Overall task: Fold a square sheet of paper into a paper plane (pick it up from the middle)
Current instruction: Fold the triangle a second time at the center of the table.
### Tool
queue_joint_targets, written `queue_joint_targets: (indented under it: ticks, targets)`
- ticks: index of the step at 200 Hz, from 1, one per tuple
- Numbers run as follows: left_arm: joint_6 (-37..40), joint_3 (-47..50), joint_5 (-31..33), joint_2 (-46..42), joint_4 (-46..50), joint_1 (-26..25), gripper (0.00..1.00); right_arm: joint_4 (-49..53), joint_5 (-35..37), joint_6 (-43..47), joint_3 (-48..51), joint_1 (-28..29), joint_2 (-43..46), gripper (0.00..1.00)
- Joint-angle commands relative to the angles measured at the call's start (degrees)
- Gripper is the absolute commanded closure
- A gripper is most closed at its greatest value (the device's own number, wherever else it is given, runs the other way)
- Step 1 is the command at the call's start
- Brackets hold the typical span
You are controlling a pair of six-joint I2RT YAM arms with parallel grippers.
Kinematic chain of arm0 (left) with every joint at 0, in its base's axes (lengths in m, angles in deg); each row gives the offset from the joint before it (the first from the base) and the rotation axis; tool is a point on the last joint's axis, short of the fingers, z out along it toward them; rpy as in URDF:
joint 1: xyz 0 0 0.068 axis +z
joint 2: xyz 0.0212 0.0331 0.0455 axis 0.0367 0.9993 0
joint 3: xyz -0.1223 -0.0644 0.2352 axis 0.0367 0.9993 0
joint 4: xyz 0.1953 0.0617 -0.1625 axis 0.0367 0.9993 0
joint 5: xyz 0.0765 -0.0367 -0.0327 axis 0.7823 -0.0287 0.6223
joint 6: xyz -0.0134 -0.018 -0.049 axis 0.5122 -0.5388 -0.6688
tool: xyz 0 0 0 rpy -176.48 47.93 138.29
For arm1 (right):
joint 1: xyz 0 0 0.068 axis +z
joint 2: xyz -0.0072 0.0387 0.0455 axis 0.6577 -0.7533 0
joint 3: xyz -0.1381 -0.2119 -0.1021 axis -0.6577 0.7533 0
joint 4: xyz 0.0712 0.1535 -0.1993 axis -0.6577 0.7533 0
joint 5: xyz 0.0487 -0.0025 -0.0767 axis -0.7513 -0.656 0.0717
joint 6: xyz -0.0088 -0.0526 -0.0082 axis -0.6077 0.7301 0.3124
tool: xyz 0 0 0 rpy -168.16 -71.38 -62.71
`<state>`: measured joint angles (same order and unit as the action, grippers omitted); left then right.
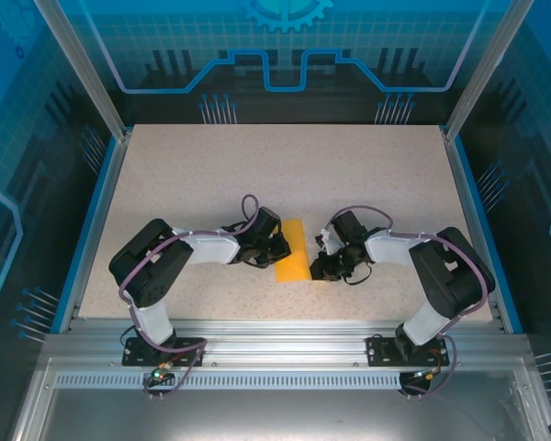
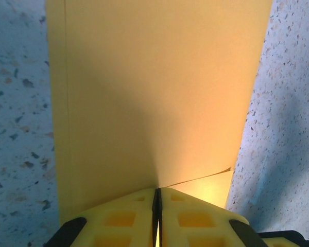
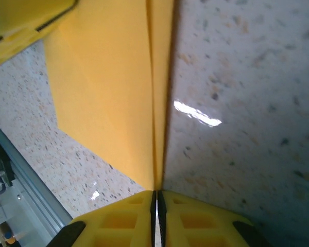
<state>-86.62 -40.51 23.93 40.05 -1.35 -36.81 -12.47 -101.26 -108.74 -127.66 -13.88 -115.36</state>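
The square sheet of paper [image 1: 292,250], orange-yellow, lies folded into a narrow upright strip on the table between both grippers. My left gripper [image 1: 277,252] is at the strip's left side. In the left wrist view its jaws [image 2: 157,191] are shut on the paper [image 2: 154,92], whose upper layer rises from the tips while a lower layer [image 2: 211,185] lies flat. My right gripper [image 1: 322,263] is at the strip's lower right corner. In the right wrist view it [image 3: 155,193] is shut on the paper's folded edge [image 3: 108,77]. A paper plane is out of view.
The speckled beige tabletop [image 1: 285,175] stretches behind the arms, with blue side rails [image 1: 90,230] and an aluminium frame [image 1: 285,335] along the near edge. A yellow finger of the left gripper [image 3: 26,31] shows at the top left of the right wrist view.
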Motion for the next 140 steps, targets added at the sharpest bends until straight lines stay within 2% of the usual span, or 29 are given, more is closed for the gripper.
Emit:
queue_joint_targets:
  ticks: [1,45,54,82,111,140]
  targets:
    - [0.55,1.46,1.84,1.68,2.65,0.09,0.88,7.93,3.48,0.66,1.2,-1.36,2.48,0.88]
    - [1.66,0.31,1.65,-1.54,4.63,0.11,0.86,7.53,2.82,0.53,-0.47,-3.37,9.78,0.86]
    - [2.01,-0.27,1.66,-2.01,5.41,0.07,0.86,7.35,1.84,1.02,-0.95,-3.57,10.15,0.81]
    - [2.6,-1.67,1.32,-3.49,6.64,0.07,0.84,8.1,0.49,2.04,-3.86,-3.7,7.48,0.7]
    - [3.44,-3.88,1.31,-4.53,8.53,0.12,0.8,6.41,-1.78,2.4,-6.54,-3.12,4.61,0.67]
    - [4.27,-5.66,0.37,-4.61,9.28,0.07,0.79,6.92,-3.24,3.77,-9.57,-2.65,0.86,0.57]
